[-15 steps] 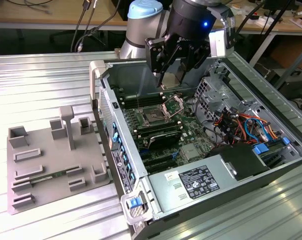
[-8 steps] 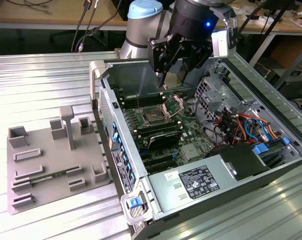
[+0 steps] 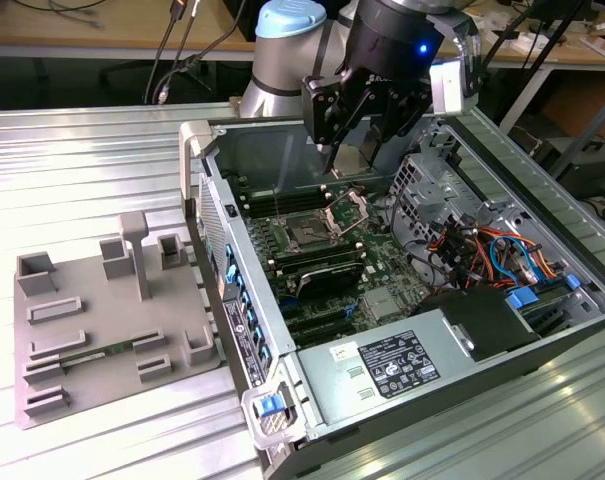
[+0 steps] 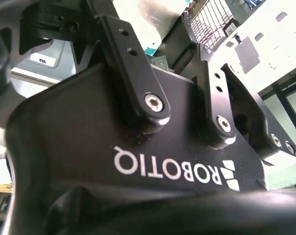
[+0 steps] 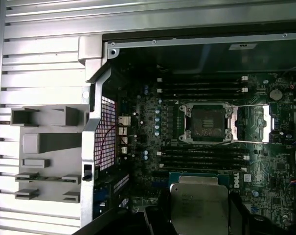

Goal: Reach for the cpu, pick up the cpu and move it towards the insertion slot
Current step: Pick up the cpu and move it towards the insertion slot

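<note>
I have the tool (image 3: 354,165) hanging inside the open computer case (image 3: 542,330), above the far part of the motherboard (image 3: 377,275) and just beyond the insertion slot (image 3: 310,232); in the exterior view its black fingers (image 3: 327,125) point down and a pale flat piece shows between their tips. In the first wrist view the cpu (image 5: 199,203) sits at the near edge of the picture, silvery top up, with dark tool parts on both sides of it; I read the tool as clamped on the cpu, holding it above the board. The insertion slot (image 5: 209,123) lies open in that view, a dark square in a silver frame, with its hinged metal bracket (image 5: 253,125) swung out to one side; the long black memory slots (image 5: 201,87) run on either side of it, and the cpu is near the socket but clearly apart from it, not over it.

On the exterior view's left, outside the case, the grey tray (image 3: 112,325) with its rectangular frames rests on the ribbed metal desk (image 3: 92,150); a green strip lies in one of its grooves. The second wrist view gives me the black tool body (image 4: 138,161) close up, with its linkage arms and screws.
</note>
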Robot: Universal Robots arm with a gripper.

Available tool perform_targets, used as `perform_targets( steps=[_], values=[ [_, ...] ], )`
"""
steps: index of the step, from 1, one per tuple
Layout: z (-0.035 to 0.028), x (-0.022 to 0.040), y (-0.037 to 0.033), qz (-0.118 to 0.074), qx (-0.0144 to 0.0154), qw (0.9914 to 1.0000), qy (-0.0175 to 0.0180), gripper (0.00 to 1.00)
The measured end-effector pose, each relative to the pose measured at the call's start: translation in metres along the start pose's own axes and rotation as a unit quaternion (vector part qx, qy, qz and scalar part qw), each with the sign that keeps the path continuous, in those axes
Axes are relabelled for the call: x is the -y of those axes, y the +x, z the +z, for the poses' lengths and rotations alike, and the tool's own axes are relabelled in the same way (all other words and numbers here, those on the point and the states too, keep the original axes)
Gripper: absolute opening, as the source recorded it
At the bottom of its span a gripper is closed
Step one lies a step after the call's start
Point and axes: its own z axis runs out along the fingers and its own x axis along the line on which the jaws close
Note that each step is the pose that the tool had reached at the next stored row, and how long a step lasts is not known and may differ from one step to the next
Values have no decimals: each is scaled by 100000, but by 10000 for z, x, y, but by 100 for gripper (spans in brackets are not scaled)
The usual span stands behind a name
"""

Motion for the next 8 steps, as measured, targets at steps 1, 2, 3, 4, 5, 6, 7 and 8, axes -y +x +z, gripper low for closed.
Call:
perform_targets(
  steps=[1, 2, 3, 4, 5, 6, 7, 8],
  values=[
    [0, 0, -6, 2, -2, 100000, -3, 55],
    [0, 0, -12, 4, 0, 100000, -1, 55],
    [0, 0, -19, 4, 0, 100000, 0, 55],
    [0, 0, -26, 3, -2, 100000, -2, 55],
    [0, 1, -38, 2, -2, 100000, -1, 55],
    [0, 1, -45, 2, 1, 100000, -2, 55],
    [0, 1, -51, -1, 1, 100000, -4, 55],
    [0, 1, -57, 1, -2, 100000, 1, 55]
  ],
)
